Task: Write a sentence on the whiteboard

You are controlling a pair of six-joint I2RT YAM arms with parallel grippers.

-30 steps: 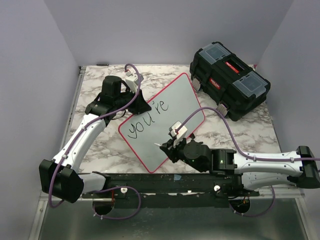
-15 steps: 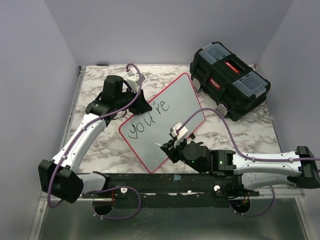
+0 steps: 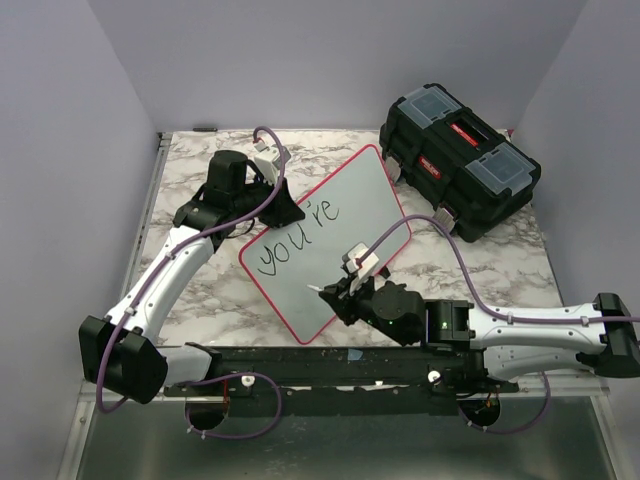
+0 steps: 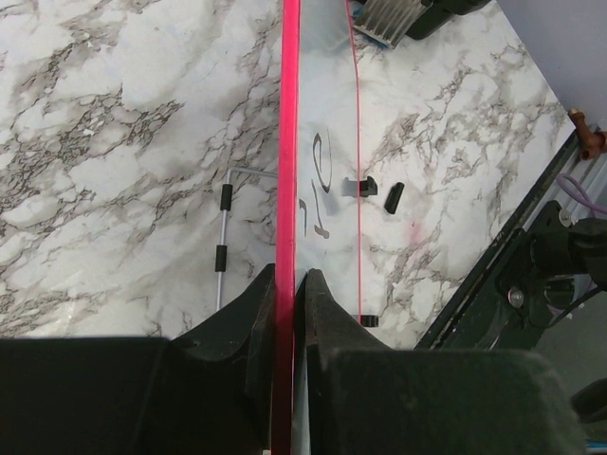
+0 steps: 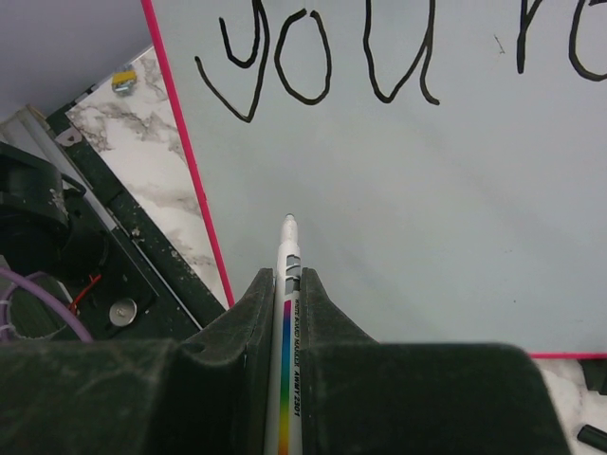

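right pincer (image 5: 287,281) clamping marker (image 5: 288,248).

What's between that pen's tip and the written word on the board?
Only bare whiteboard; the right wrist view shows blank white between the marker tip and "you're".

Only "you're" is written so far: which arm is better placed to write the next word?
Right. The right gripper holds the marker, its tip at blank whiteboard under the sentence; the left gripper is clamped on the whiteboard's rim.
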